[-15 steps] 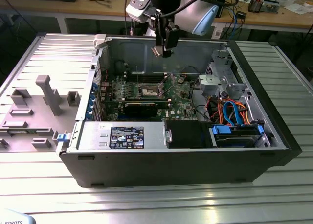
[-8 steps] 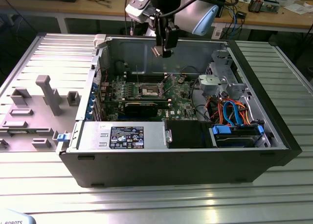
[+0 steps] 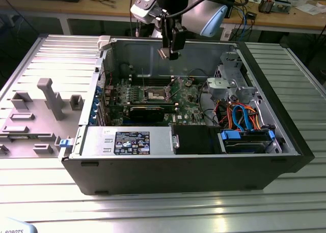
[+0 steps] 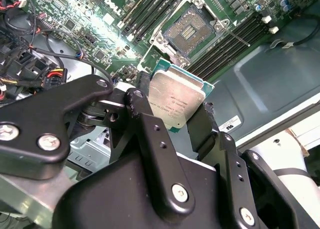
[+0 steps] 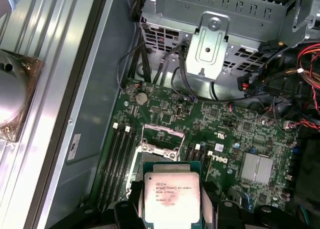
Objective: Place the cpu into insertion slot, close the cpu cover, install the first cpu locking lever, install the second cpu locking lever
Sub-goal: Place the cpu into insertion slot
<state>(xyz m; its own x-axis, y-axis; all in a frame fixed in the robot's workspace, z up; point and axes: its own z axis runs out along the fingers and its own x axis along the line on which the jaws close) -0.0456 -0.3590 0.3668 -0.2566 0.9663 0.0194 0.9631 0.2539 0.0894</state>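
Ribbed grey metal desk (image 3: 285, 207) carries an open black computer case (image 3: 178, 172) at its middle, with a green motherboard (image 5: 235, 139) inside. Black jaws clench the small square silver-topped cpu (image 4: 175, 101), hanging clear above the board near the dark-centred, metal-rimmed insertion slot (image 4: 192, 31).

The cpu (image 5: 171, 198), silver-topped with green edging, sat clamped flat in the gripper (image 4: 176, 114), well above the insertion slot (image 5: 161, 144), whose dark contact field lay exposed.

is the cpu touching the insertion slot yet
Apart. In the exterior view the cpu, held by the gripper, hangs well above the insertion slot; the second wrist view shows that slot empty.
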